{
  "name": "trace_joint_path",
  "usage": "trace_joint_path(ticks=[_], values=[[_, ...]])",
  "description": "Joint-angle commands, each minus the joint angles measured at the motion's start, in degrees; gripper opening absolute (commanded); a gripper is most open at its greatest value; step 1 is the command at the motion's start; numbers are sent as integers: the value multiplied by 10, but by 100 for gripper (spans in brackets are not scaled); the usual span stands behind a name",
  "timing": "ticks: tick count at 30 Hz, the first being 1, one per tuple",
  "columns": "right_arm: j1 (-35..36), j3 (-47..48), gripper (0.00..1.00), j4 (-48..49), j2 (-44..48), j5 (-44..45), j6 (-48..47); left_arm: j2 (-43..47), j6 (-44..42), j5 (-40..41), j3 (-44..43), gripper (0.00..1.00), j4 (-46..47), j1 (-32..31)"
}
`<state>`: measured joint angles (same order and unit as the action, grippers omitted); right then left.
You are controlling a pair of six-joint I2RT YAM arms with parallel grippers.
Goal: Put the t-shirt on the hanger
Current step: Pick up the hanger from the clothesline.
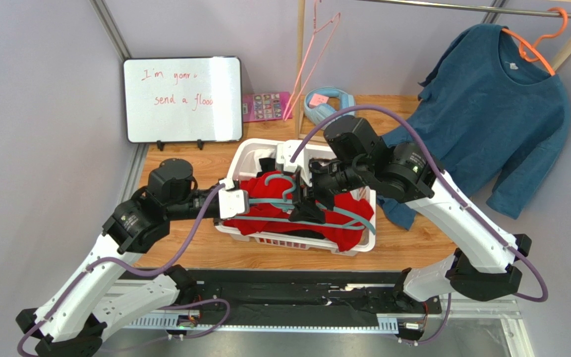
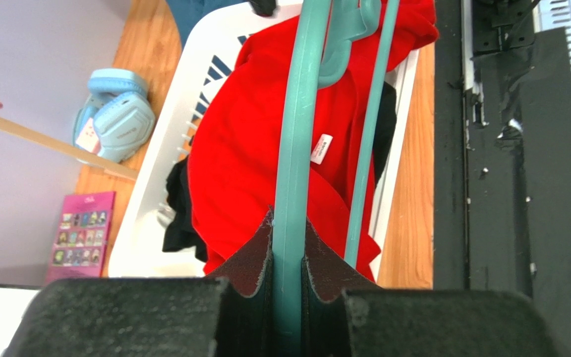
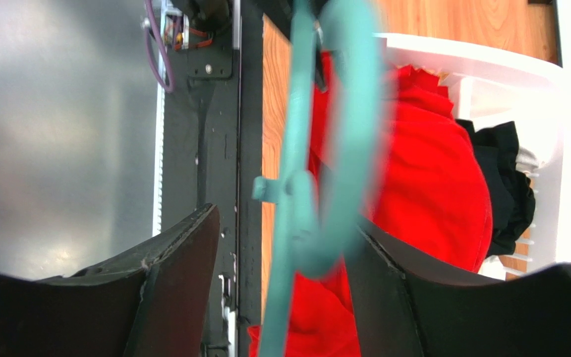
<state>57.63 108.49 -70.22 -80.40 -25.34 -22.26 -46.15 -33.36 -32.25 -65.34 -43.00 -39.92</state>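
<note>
The red t-shirt (image 1: 266, 217) lies bunched in a white basket (image 1: 255, 152), its white label (image 2: 321, 148) showing in the left wrist view. The teal hanger (image 1: 340, 214) is held in the air above the t-shirt (image 2: 244, 149). My left gripper (image 1: 253, 204) is at the basket's left side, shut on one arm of the hanger (image 2: 296, 134), which runs straight out between the pads. My right gripper (image 1: 303, 207) hangs over the basket's middle. In the right wrist view it (image 3: 285, 217) stands open, with the blurred hook end of the hanger (image 3: 296, 149) between its fingers, close to the right one, and the t-shirt (image 3: 430, 163) behind.
A black garment (image 3: 508, 186) lies in the basket's far part. A teal-blue long-sleeved top (image 1: 489, 111) hangs on an orange hanger (image 1: 542, 41) at the right. A pink wire hanger (image 1: 311, 59), blue headphones (image 1: 326, 103), a pink card (image 1: 265, 105) and a whiteboard (image 1: 183, 99) stand behind.
</note>
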Motion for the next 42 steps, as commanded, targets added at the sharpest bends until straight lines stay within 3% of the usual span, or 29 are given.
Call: trace_joint_path(ticks=[1,3,8,9,12,14,16,18,20,21,24,28,36,42], values=[[-32,26,59,53,2,-56,55,9,-39,26,8,0,42,-8],[-35,23,52,58,4,-59,55,6,-29,25,6,0,46,-8],[-36,-2,23,61,17,-71,37,3,-5,18,5,0,62,-8],[-36,-7,22,61,19,-70,34,4,-3,18,4,0,63,-8],[-36,-18,35,58,24,-63,29,4,3,15,2,0,64,-8],[-37,-21,24,56,26,-59,20,2,6,11,1,0,64,-8],[-36,-26,0,55,28,-51,13,2,8,4,-1,0,64,-8],[-38,-27,0,52,35,-49,6,2,15,-2,-5,0,59,-8],[-55,-29,0,54,44,-61,6,-4,25,-4,-12,24,44,-8],[-62,-36,0,54,58,-59,-3,-9,29,-4,-24,52,19,-8],[-111,-61,0,49,112,-52,-31,-21,33,-11,-49,73,-42,17],[-118,-125,0,24,195,-22,-75,-15,-17,-90,-63,75,-103,62],[-117,-176,0,-48,305,3,-88,-33,-120,-123,-17,74,-130,51],[-118,-213,0,-48,333,35,-111,-33,-85,15,17,64,-36,-30]])
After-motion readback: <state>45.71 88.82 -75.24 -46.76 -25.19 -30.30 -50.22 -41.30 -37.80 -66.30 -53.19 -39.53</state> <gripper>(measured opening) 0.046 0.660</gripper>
